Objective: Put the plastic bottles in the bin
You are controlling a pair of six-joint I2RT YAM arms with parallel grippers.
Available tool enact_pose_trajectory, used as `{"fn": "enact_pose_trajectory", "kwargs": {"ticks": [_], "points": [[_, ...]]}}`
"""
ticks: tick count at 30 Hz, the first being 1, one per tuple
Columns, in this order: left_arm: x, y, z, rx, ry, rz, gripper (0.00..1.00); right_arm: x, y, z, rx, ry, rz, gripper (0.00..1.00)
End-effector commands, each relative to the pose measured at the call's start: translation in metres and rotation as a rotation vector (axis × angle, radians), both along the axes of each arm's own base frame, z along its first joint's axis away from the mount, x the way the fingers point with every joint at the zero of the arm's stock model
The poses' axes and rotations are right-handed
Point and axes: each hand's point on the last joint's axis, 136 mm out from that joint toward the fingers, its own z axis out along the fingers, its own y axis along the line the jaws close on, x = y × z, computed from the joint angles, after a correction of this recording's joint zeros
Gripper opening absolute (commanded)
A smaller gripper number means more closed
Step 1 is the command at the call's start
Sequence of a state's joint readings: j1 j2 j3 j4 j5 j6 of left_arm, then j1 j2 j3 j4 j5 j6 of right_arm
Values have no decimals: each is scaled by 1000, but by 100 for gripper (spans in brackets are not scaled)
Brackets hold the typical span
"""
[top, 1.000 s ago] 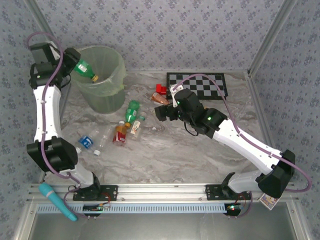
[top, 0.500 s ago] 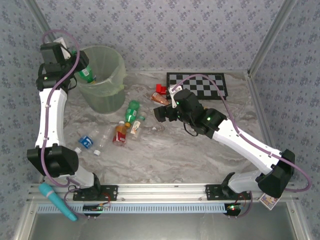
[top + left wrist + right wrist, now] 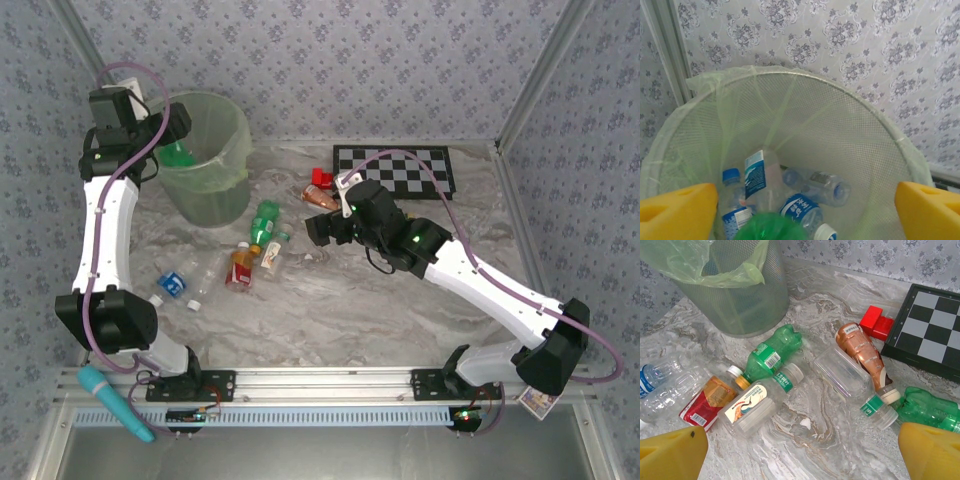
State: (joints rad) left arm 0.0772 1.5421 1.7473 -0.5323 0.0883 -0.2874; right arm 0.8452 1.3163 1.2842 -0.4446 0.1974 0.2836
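My left gripper (image 3: 165, 125) hangs over the bin (image 3: 215, 190), open, its yellow fingers (image 3: 677, 212) wide apart. A green bottle (image 3: 767, 227) lies loose below them, above several clear blue-labelled bottles (image 3: 817, 186) inside the bin's mesh wall (image 3: 855, 130). My right gripper (image 3: 318, 228) is open above the table, with nothing between its fingers (image 3: 670, 455). On the table under it lie a green bottle (image 3: 772, 357), an orange-red one (image 3: 707, 402), a clear picture-label one (image 3: 752, 407), a clear one (image 3: 840, 372), a brown-orange one (image 3: 860, 352) and another green one (image 3: 930, 412).
Two clear white-capped bottles (image 3: 172, 284) lie at the table's left. A red block (image 3: 877, 322) sits beside the checkerboard (image 3: 395, 170) at the back. A teal tool (image 3: 115, 400) rests on the front rail. The bin (image 3: 735, 300) stands at the back left.
My left gripper moved further over the bin and opened, letting go of the green bottle, which now lies inside the rim. The right arm has hardly moved.
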Motion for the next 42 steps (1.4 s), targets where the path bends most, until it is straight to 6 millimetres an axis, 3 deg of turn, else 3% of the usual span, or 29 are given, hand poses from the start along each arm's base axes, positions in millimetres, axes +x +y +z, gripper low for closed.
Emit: {"fn": "enact_pose_trajectory", "kwargs": {"ticks": [1, 13, 19, 30, 38, 42], "points": [[-1, 0, 12, 0, -19, 0, 94, -3, -6, 3, -2, -3, -21, 100], [-6, -2, 26, -35, -40, -2, 100, -2, -6, 0, -3, -1, -25, 100], [-13, -15, 31, -105, -42, -50, 100, -2, -13, -11, -21, 43, -59, 100], [-46, -65, 23, -234, -10, -177, 100, 34, -74, -66, -35, 227, -260, 100], [-84, -107, 9, -255, 44, -288, 100, 72, -114, -102, -40, 318, -320, 100], [-102, -115, 8, -233, 60, -315, 100, 90, -129, -120, -29, 363, -333, 100]]}}
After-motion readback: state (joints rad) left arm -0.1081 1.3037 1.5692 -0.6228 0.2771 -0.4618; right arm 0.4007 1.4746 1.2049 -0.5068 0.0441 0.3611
